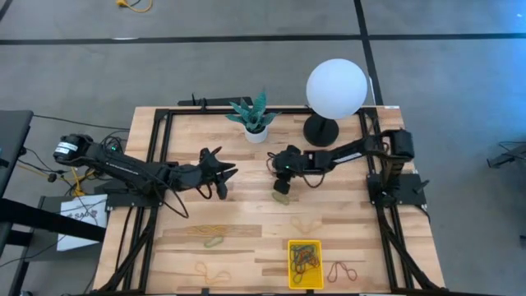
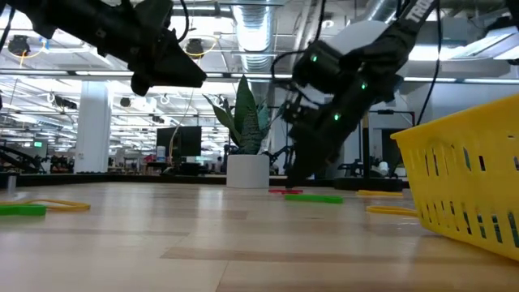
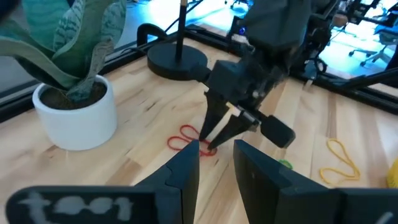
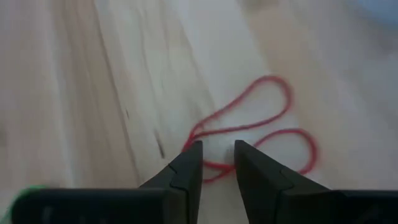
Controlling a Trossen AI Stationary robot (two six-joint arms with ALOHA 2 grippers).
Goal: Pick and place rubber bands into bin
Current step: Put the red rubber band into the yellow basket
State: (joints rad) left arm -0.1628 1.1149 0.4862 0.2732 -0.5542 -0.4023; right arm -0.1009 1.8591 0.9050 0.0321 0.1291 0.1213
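A red rubber band (image 4: 249, 127), twisted into a figure-eight, lies flat on the wooden table in front of the plant pot; it also shows in the left wrist view (image 3: 181, 138) and the low view (image 2: 284, 191). My right gripper (image 4: 218, 155) (image 1: 282, 179) points down at it, open by a narrow gap, with a fingertip on either side of the band's strands near the twist. My left gripper (image 3: 217, 155) (image 1: 222, 174) hovers above the table left of it, open by a narrow gap and empty. The yellow bin (image 1: 305, 263) (image 2: 470, 178) stands near the front edge with several bands inside. My right gripper comes at the red band from above, pointing down, its fingertips (image 4: 191, 163) straddling the strands (image 4: 219, 165) beside the twist. The band lies flat on the table. Whether the fingertips touch it, I cannot tell.
A green band (image 1: 282, 197) lies just in front of my right gripper. More bands lie toward the front: yellow (image 1: 209, 231) (image 1: 306, 224), green (image 1: 214, 242), orange (image 1: 212, 271), red (image 1: 343, 271). A white plant pot (image 1: 256, 131) and a globe lamp (image 1: 336, 88) stand at the back.
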